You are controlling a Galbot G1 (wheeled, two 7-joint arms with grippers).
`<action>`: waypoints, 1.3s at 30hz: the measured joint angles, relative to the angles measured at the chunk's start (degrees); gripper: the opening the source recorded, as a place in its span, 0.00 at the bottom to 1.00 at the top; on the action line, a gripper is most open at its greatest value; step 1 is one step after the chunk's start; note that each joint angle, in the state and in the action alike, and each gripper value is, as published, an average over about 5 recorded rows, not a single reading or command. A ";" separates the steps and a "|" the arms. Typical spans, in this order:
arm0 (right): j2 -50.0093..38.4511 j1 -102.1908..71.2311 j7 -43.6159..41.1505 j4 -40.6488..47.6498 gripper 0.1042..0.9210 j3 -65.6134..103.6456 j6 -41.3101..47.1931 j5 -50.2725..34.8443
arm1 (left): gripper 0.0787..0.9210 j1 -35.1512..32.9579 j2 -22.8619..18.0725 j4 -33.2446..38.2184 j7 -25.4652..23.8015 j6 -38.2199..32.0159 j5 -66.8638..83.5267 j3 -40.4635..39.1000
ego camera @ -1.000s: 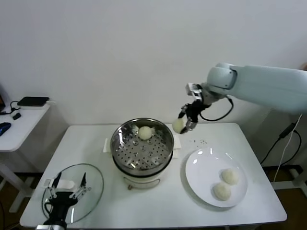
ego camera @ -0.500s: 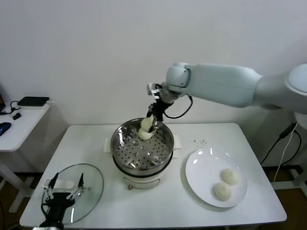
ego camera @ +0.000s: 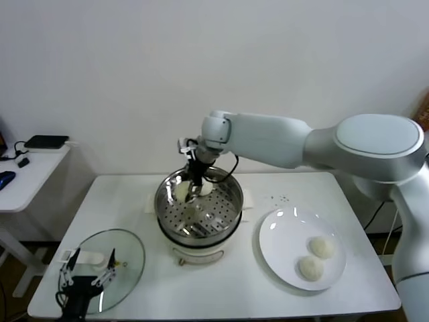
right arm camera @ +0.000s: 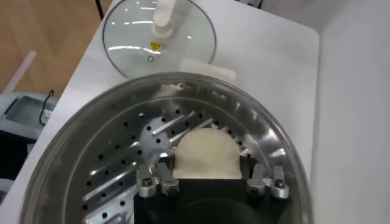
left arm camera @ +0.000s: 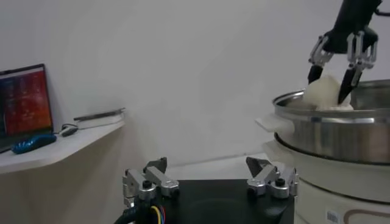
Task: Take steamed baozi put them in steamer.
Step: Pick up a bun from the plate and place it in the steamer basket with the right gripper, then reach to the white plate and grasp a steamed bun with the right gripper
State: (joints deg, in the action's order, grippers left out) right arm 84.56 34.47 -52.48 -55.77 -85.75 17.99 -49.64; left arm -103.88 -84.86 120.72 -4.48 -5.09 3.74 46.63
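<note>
My right gripper (ego camera: 190,189) reaches down into the shiny steamer (ego camera: 228,201) and is shut on a cream-white baozi (ego camera: 181,193), held just above the perforated tray at the pot's left side. In the right wrist view the bun (right arm camera: 207,153) sits between the fingers of the gripper (right arm camera: 209,176). A second baozi (ego camera: 206,188) lies in the steamer behind the gripper. Two more baozi (ego camera: 322,247) (ego camera: 310,268) lie on the white plate (ego camera: 285,235). My left gripper (ego camera: 88,267) is open and empty, low at the front left over the glass lid (ego camera: 131,251).
The left wrist view shows the steamer's wall (left arm camera: 341,131) and my right gripper (left arm camera: 342,58) with the bun (left arm camera: 326,94) above it. A side table (ego camera: 30,171) with dark devices stands at the far left. The white table (ego camera: 127,201) carries everything.
My right arm has carried the baozi from right of the steamer across its rim to the left, and lowered it inside the pot. The left arm has barely moved.
</note>
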 measured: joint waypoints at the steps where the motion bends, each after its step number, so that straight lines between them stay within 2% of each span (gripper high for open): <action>1: 0.20 -0.39 0.05 0.23 0.71 0.14 0.04 0.13 | 0.88 -0.05 0.00 0.00 0.01 -0.04 0.00 0.00; 18: 2.26 -4.37 0.37 2.57 0.72 1.35 -0.02 1.76 | 0.88 0.06 -0.09 -0.31 0.04 -0.16 0.00 -0.14; 26: 2.29 -5.20 0.60 2.90 0.87 2.07 -0.20 2.20 | 0.88 0.22 -0.23 -0.34 0.01 -0.14 -0.05 -0.25; 39: -1.92 -1.42 -1.01 -1.08 0.88 1.40 -0.36 0.84 | 0.88 0.10 -0.50 0.04 -0.03 0.04 -0.27 -0.38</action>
State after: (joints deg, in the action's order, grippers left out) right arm 82.64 33.06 -53.48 -56.85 -84.35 17.63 -48.80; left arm -103.78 -85.36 120.76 -4.51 -5.06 3.47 46.25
